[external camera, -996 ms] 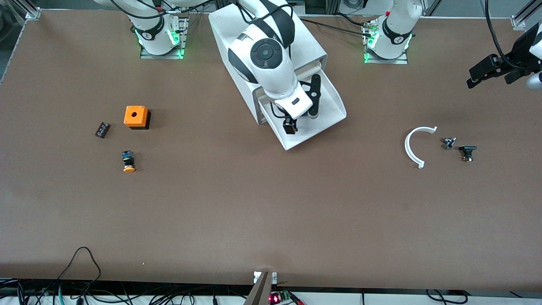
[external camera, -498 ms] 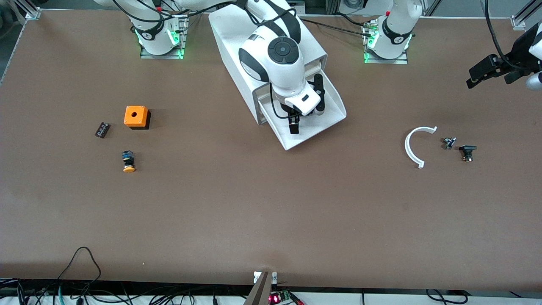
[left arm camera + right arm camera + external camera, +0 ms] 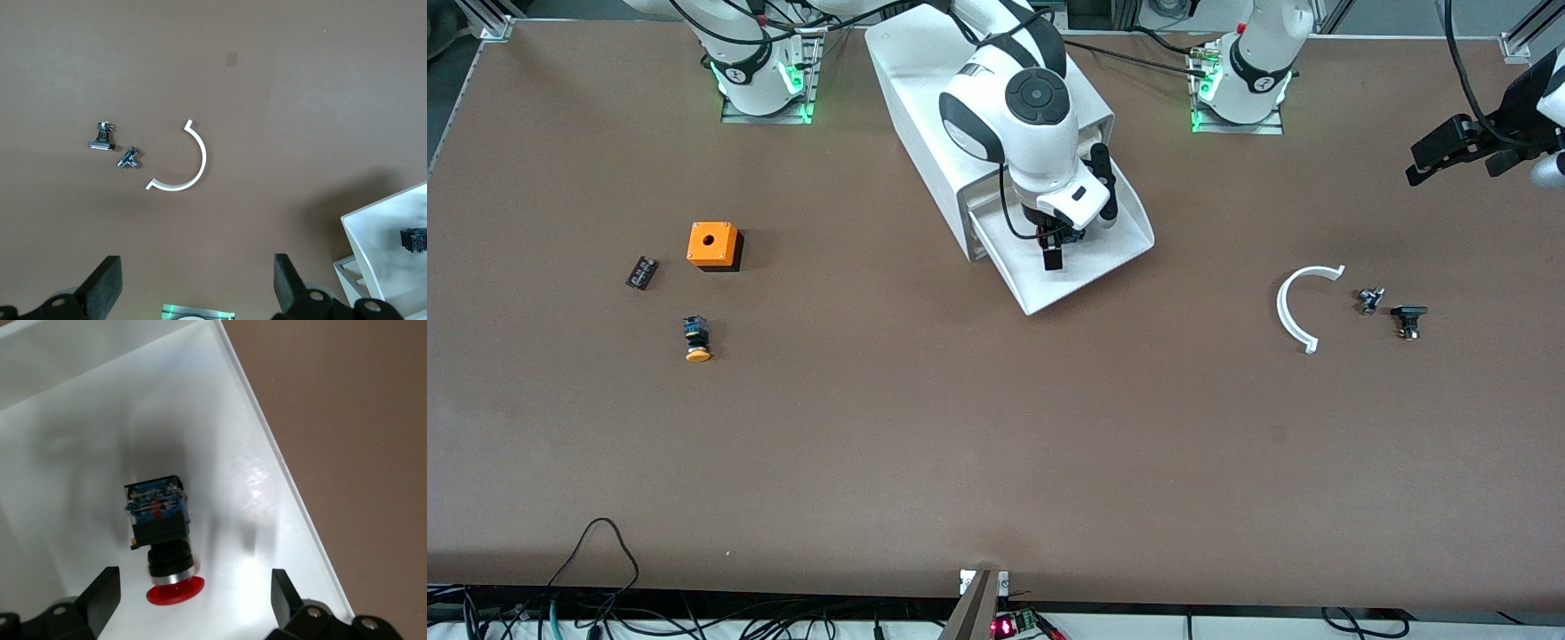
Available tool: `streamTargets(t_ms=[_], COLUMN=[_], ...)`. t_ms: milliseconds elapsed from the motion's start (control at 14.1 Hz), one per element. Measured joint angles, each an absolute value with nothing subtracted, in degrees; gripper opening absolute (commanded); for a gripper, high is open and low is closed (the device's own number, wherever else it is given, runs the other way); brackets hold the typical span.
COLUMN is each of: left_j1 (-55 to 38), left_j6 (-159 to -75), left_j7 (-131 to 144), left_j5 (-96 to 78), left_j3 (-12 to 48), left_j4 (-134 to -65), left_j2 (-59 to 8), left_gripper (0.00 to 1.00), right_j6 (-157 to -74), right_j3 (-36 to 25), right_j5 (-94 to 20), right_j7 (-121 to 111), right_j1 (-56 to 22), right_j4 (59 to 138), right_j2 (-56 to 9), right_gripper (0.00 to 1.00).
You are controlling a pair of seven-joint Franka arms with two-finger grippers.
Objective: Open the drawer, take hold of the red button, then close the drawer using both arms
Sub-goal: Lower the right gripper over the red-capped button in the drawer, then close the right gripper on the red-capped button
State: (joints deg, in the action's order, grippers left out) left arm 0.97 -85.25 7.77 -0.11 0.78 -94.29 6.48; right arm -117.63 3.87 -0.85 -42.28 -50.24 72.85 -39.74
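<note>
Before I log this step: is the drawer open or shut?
Open. The drawer sticks out of the cabinet, the red button lying inside under the right gripper.

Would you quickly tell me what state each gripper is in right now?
Left gripper: open, holding nothing, waiting over the table.
Right gripper: open over the drawer, fingers either side of the red button, not gripping.

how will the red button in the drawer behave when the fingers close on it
The button lies on its side on the drawer floor, so its round cap may let it roll or slide. It looks rigid and light. The open right gripper straddles it; the boxy body offers flatter grip.
</note>
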Motion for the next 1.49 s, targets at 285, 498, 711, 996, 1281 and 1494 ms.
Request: streamTargets(t_ms=[285,498,711,996,1281,1494], left_j1=[0.97,0.97,0.97,0.97,0.97,0.97], left_j6=[-85.25,-85.26,-85.26,-85.26,-85.26,-85.26], left_j7=[7.77,7.77,7.77,7.77,7.77,7.77], left_j5=[-0.11,-0.11,-0.11,-0.11,-0.11,-0.11], left_j3=[0.78,0.78,0.78,0.78,0.78,0.78], left_j4=[-94.29,-94.29,-94.29,-94.29,-94.29,-94.29], left_j2=[6.48,6.48,6.48,6.48,6.48,6.48], left_gripper=[1.00,1.00,1.00,1.00,1.00,1.00], right_j6=[-116.02,-115.83,-116.31,-116.89,-116.98,-117.00], right_j3=[3.86,3.86,3.87,3.87,3.87,3.87], right_j5=[-0.85,-0.85,-0.85,-0.84,-0.83,-0.82], right_j7=[-42.29,-42.31,-42.31,-42.31,-42.31,-42.31], right_j1=[-50.40,-50.71,-51.56,-52.27,-52.44,-52.61], right_j4=[72.85,72.85,72.80,72.72,72.71,72.71], right_j2=[-39.91,-40.47,-41.43,-41.64,-41.74,-41.85], right_gripper=[1.00,1.00,0.99,0.78,0.62,0.50])
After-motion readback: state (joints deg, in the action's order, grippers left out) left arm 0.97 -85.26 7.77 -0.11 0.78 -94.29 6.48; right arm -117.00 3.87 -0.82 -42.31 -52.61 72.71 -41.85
